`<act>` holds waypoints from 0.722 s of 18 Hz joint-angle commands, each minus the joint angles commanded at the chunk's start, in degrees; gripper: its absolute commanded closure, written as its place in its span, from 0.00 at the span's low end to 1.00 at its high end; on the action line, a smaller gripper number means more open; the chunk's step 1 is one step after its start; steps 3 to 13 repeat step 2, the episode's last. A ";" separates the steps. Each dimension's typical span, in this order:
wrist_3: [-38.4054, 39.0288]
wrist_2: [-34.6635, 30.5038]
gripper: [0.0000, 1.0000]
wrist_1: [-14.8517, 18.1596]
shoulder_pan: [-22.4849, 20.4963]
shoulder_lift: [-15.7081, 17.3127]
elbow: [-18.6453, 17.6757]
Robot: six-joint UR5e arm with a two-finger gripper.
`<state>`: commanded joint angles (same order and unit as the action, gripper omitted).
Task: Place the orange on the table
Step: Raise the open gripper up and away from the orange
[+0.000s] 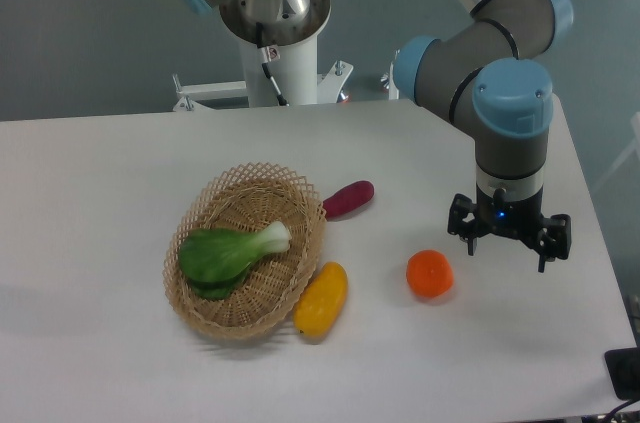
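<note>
The orange (430, 274) is a small round bright orange fruit resting on the white table (100, 193), right of centre. My gripper (508, 246) hangs above the table just to the right of the orange, apart from it. Its dark fingers (466, 235) are spread and hold nothing.
A woven wicker basket (300, 198) with a green leafy vegetable (225, 253) stands left of centre. A yellow-orange mango-like fruit (321, 299) lies against the basket's right side. A purple oblong vegetable (348, 199) lies behind it. The table's right edge runs close to the gripper.
</note>
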<state>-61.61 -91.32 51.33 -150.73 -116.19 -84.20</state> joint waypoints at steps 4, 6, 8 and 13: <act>-0.26 0.00 0.01 0.00 0.00 0.00 -0.17; -0.26 0.00 0.01 0.00 0.00 0.00 -0.17; -0.26 0.00 0.01 0.00 0.00 0.00 -0.17; -0.26 0.00 0.01 0.00 0.00 0.00 -0.17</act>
